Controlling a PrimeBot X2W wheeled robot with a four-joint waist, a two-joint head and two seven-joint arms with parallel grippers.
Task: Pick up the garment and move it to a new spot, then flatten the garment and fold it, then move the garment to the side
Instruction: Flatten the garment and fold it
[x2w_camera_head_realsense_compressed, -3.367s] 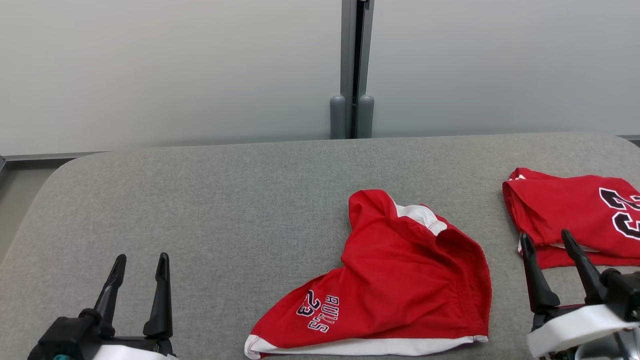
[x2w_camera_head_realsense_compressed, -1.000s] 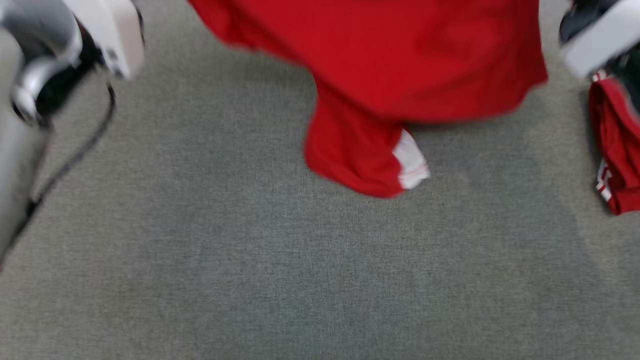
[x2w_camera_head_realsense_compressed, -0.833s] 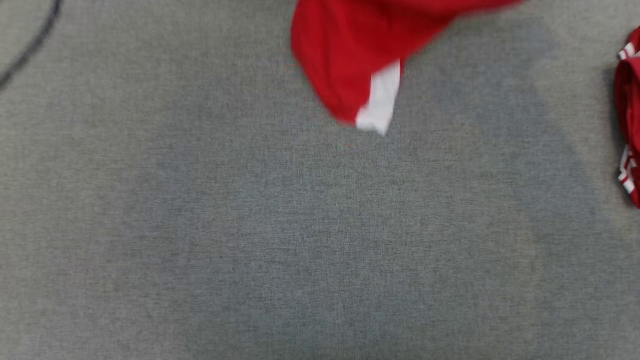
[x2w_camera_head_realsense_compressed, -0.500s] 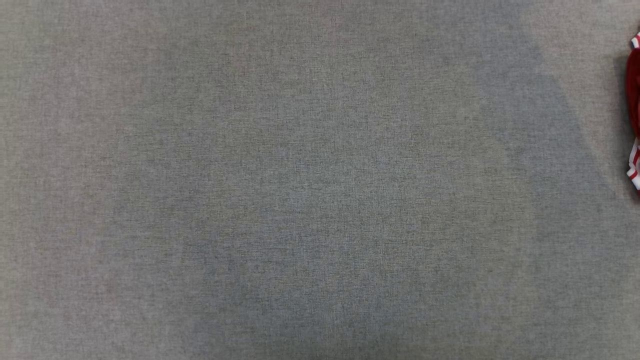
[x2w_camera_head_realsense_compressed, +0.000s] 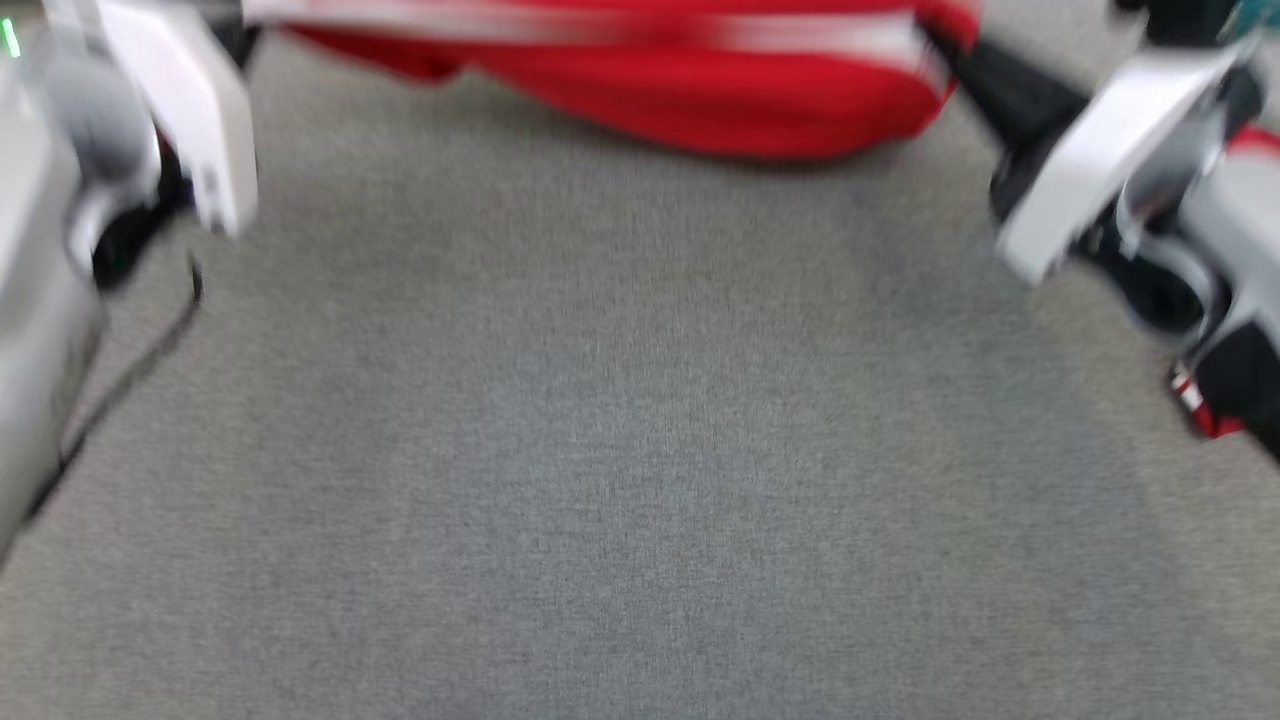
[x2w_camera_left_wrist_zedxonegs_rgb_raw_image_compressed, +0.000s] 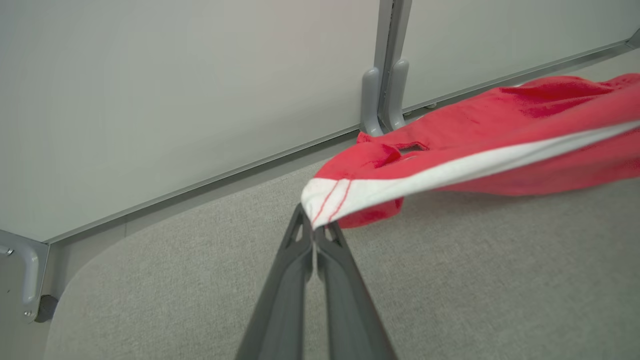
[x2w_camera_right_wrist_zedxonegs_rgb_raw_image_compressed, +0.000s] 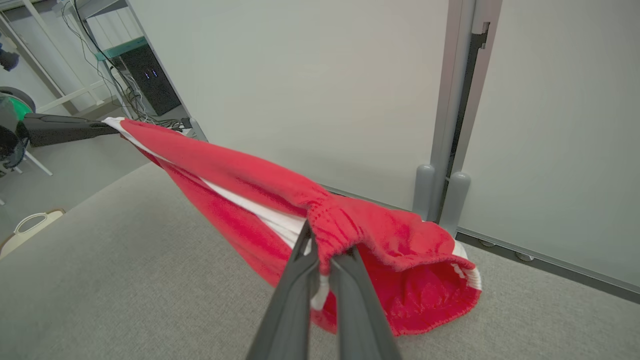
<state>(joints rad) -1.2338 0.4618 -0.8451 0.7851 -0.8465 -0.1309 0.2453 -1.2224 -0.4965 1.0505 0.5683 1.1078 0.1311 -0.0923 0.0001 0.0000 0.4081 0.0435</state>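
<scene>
— The red garment (x2w_camera_right_wrist_zedxonegs_rgb_raw_image_compressed: 240, 180) is in the air, pulled taut above the grey surface (x2w_camera_head_realsense_compressed: 640, 480) near its far edge!
— Yes, the left gripper (x2w_camera_left_wrist_zedxonegs_rgb_raw_image_compressed: 314, 232) is pinched tight on a white-banded corner, and the right gripper (x2w_camera_right_wrist_zedxonegs_rgb_raw_image_compressed: 324, 260) is clamped on the elastic waistband.
— Seconds ago it lay crumpled on the table, with both jaws apart.
— The low fold sags. I can't tell if it touches. A second red garment (x2w_camera_head_realsense_compressed: 1205, 415) lies at the right edge.

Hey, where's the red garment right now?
At the top of the head view, the garment hangs stretched between the left gripper and the right gripper, both shut on its edges, over the table near the back wall.
</scene>
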